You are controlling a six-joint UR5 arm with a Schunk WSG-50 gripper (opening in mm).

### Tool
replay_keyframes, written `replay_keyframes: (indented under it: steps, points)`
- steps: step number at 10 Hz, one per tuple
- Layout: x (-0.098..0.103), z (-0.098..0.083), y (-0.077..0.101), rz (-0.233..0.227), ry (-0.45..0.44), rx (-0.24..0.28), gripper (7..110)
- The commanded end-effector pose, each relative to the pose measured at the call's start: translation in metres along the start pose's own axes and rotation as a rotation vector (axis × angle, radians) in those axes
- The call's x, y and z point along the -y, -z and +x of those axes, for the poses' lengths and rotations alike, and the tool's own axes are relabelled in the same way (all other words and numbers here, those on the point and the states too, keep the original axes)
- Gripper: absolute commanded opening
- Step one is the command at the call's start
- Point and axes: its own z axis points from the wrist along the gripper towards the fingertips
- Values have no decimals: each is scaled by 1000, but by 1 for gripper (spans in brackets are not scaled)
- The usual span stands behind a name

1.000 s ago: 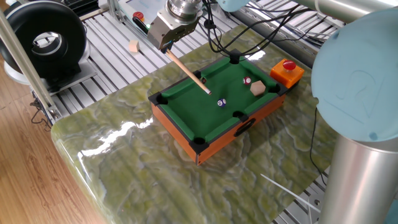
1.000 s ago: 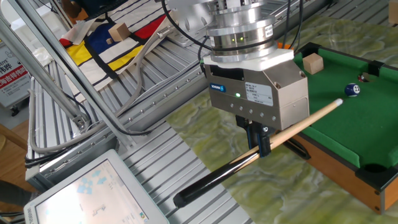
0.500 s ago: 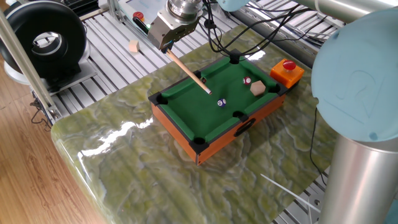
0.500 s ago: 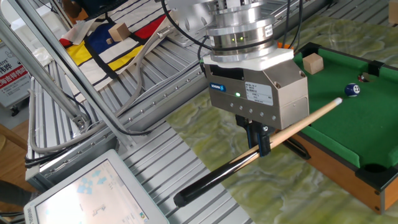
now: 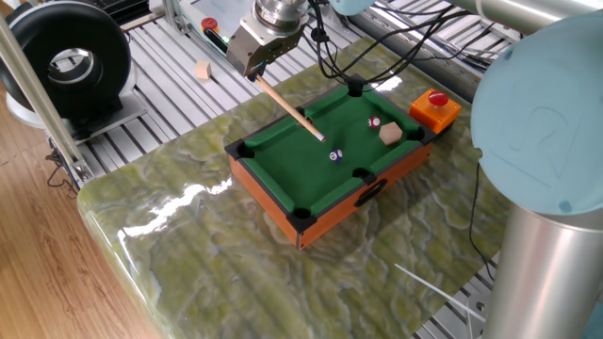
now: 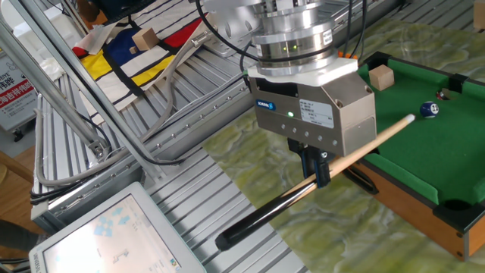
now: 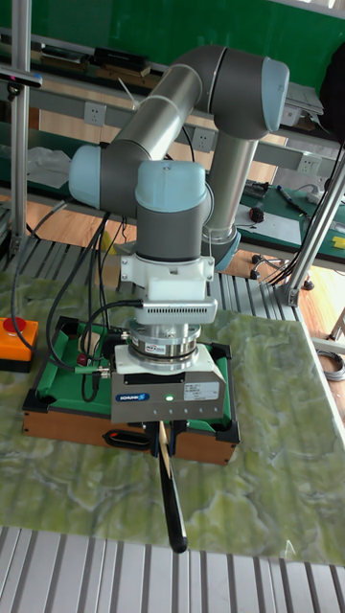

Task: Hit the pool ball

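Observation:
The pool ball point(image 5: 334, 155), tiny and dark blue with a white spot, lies on the green felt of the small pool table point(image 5: 283, 151); it shows again as the pool ball point(image 6: 430, 110). My gripper point(image 6: 320, 168) is shut on a wooden cue stick point(image 6: 364, 145) with a black butt, held low and angled over the table's rail. The cue tip point(image 6: 411, 117) points at the ball, a short gap away. In the tall fixed view the gripper point(image 7: 159, 433) hides the ball, and the cue stick point(image 7: 171, 488) sticks out toward the camera.
A red-and-white ball point(image 5: 374, 122) and a tan wooden cube point(image 5: 391, 134) lie on the felt near the far rail. An orange box with a red button point(image 5: 434, 108) stands beside the table. Another cube point(image 5: 202, 70) lies on the metal slats; a tablet point(image 6: 114, 235) sits near.
The cue has slid slightly forward along its length, its tip now a little closer to the pool ball. The ball has not moved.

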Motion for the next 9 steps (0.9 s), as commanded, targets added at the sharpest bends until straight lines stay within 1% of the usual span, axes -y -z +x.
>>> replay_keyframes:
  steps: [1, 4, 6, 7, 9]
  points:
    - [1, 2, 1, -3, -4, -9, 7]
    - [3, 1, 1, 8, 20, -7, 7]
    - [1, 0, 1, -2, 14, -1, 7]
    - [-2, -6, 2, -14, 8, 23, 7]
    - [-7, -12, 2, -33, 11, 47, 7]
